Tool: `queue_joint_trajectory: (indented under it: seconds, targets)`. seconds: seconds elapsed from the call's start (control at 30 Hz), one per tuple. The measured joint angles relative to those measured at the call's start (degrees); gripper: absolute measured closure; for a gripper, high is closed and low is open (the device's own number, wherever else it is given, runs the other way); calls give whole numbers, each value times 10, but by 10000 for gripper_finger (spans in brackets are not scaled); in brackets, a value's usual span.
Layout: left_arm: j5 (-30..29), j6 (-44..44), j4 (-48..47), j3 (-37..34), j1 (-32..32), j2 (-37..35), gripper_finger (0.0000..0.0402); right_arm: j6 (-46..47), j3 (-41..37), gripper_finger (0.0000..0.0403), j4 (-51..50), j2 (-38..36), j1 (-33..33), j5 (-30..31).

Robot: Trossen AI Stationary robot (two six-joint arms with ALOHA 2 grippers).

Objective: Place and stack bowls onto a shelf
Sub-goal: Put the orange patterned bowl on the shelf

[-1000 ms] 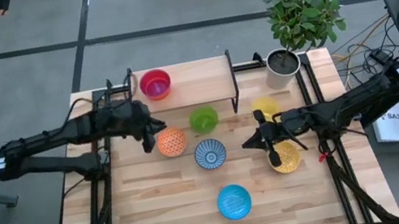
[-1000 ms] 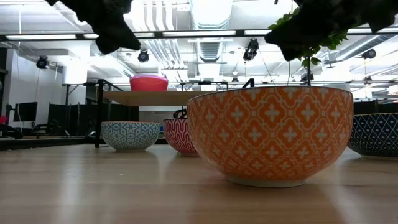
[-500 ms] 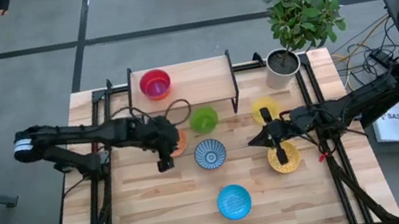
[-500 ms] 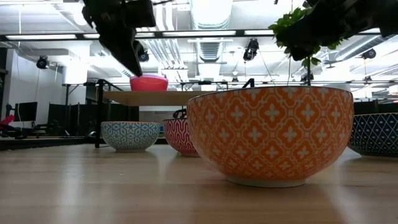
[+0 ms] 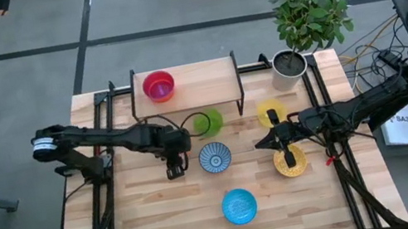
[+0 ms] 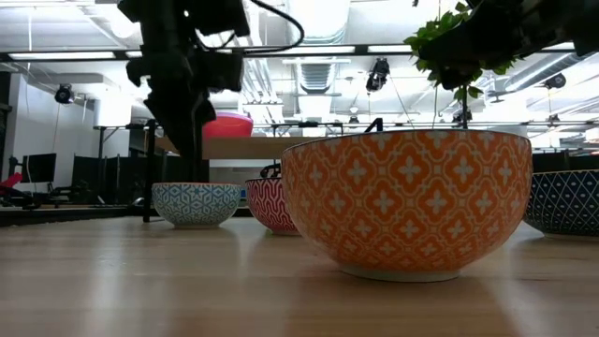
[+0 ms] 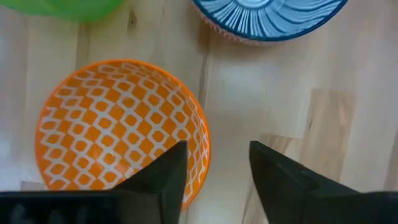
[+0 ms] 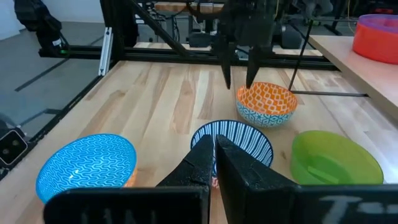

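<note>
My left gripper (image 7: 214, 171) points down, open, over the orange bowl (image 7: 118, 130). One finger stands inside the bowl's near rim (image 7: 202, 140) and one outside; I see no touch. The right wrist view shows those fingers (image 8: 227, 74) at the orange bowl (image 8: 267, 102). A green bowl (image 5: 207, 122), a blue-white bowl (image 5: 214, 157), a light blue bowl (image 5: 239, 206), a yellow bowl (image 5: 272, 111) and a gold bowl (image 5: 291, 162) sit on the table. A red bowl (image 5: 159, 86) sits on the shelf (image 5: 199, 86). My right gripper (image 5: 264, 143) hovers shut between the yellow and gold bowls.
A potted plant (image 5: 293, 61) stands at the table's far right corner, beside the shelf. Black frame rails (image 5: 101, 200) run along the table's left and right sides. Bare wood lies at the near left (image 5: 156, 224).
My left gripper has swung from beside the shelf toward the table's right and near side, come down, and tipped to point steeply down over the orange bowl. My right gripper has drawn back slightly toward the right edge. No bowl has moved.
</note>
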Motion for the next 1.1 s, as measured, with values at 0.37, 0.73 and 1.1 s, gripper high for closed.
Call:
queue_joint_trajectory:
  seconds: [0.37, 0.73, 1.1]
  targets:
    - [0, 4, 7, 0, 0, 72, 221, -2, 0, 394, -1, 0, 0, 2]
    - [-1, 7, 14, 0, -2, 101, 288, -3, 0, 394, -4, 0, 0, 2]
    - [-2, 9, 14, 0, -8, 96, 390, -4, 0, 394, -4, 0, 0, 2]
